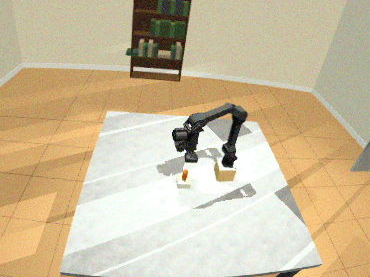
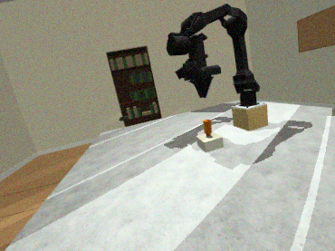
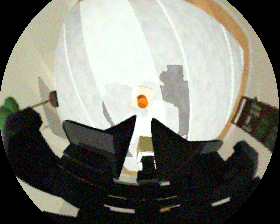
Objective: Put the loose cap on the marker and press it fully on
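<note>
The orange cap (image 1: 185, 174) (image 2: 207, 127) (image 3: 142, 102) sits upright on top of the marker in the pale holder block (image 1: 184, 185) (image 2: 210, 143) (image 3: 135, 90). A little dark shows under the orange in the exterior view; the marker is otherwise hidden, and whether the cap is fully seated cannot be told. My gripper (image 1: 191, 159) (image 2: 204, 96) (image 3: 144, 118) points down, well above the cap and apart from it. Its fingers stand partly open, with a gap and nothing between them.
The arm's base stands on a tan block (image 1: 225, 174) (image 2: 250, 118) (image 3: 145, 144), to the right of the holder block in the top and exterior views. The grey-white table (image 1: 130, 231) (image 2: 136, 200) carries shadows and bright stripes. A bookshelf (image 1: 160, 30) (image 2: 136, 89) stands beyond the table.
</note>
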Robot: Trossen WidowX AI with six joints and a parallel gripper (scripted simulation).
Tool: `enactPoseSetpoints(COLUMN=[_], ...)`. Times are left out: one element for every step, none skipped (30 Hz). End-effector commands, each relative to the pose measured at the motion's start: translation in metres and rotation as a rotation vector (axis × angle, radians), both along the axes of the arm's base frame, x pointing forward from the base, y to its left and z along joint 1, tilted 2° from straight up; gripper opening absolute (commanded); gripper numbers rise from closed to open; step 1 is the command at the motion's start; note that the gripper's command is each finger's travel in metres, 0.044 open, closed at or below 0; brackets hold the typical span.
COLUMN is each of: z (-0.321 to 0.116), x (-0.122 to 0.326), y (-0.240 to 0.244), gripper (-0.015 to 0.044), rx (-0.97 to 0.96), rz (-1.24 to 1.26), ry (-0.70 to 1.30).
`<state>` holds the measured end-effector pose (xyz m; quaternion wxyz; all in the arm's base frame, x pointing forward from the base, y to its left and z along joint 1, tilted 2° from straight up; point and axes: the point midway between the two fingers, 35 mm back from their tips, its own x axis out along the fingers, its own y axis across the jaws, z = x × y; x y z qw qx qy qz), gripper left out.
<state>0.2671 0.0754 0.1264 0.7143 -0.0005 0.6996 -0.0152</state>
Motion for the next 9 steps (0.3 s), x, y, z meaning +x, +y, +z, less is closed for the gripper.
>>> enactPoseSetpoints(z=[0.0015,0.0015,0.0015,0.0015,0.0015,0.0015,0.0015,0.0015,0.0015], x=[-0.0004,-0.0004,-0.0004,-0.0004,-0.0004,-0.0004,-0.0004,-0.0004,-0.0004], y=[-0.0001,-0.0001,-0.0001,-0.0001,-0.0001,-0.0001,-0.0001,-0.0001,-0.0001], gripper=[0.021,0.0236,0.0262,0.0289,0.0315,0.0341,0.0367,0.0394,0.042], rx=[0.0,0.0,0.0,0.0,0.0,0.0,0.0,0.0,0.0], rz=[-0.004,-0.004,-0.004,-0.004,-0.004,-0.004,-0.004,-0.004,-0.004], ry=[0.001,0.001,0.001,0.001,0.001,0.001,0.001,0.001,0.001])
